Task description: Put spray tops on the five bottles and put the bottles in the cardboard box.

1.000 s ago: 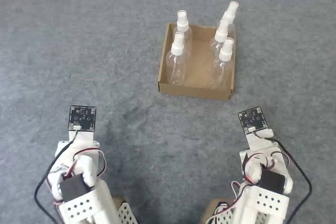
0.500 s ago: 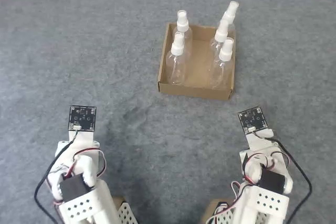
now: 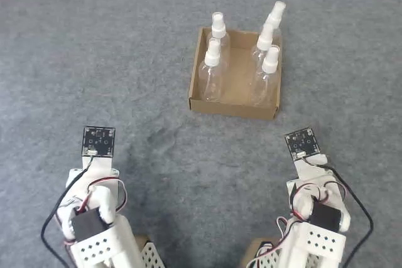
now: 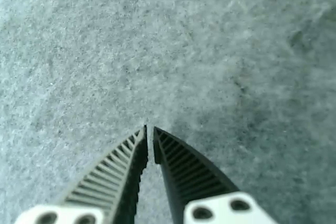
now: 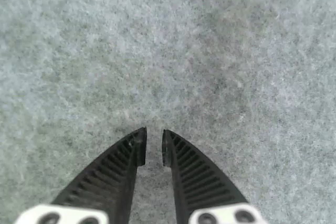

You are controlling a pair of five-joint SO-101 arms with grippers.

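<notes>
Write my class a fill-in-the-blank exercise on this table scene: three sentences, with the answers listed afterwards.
1. The clear bottles stand inside the ___ box.
2. The spray tops seen in it number ___.
3. The left gripper and the right gripper each hold ___.
Missing words: cardboard; five; nothing.

The black ribbed jaws stand almost together, a narrow gap between their tips; grey fuzzy surface (image 5: 220, 45) spreads beyond them.

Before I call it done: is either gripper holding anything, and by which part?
Nothing is held: the left gripper and right gripper are both empty above the grey mat.
</notes>
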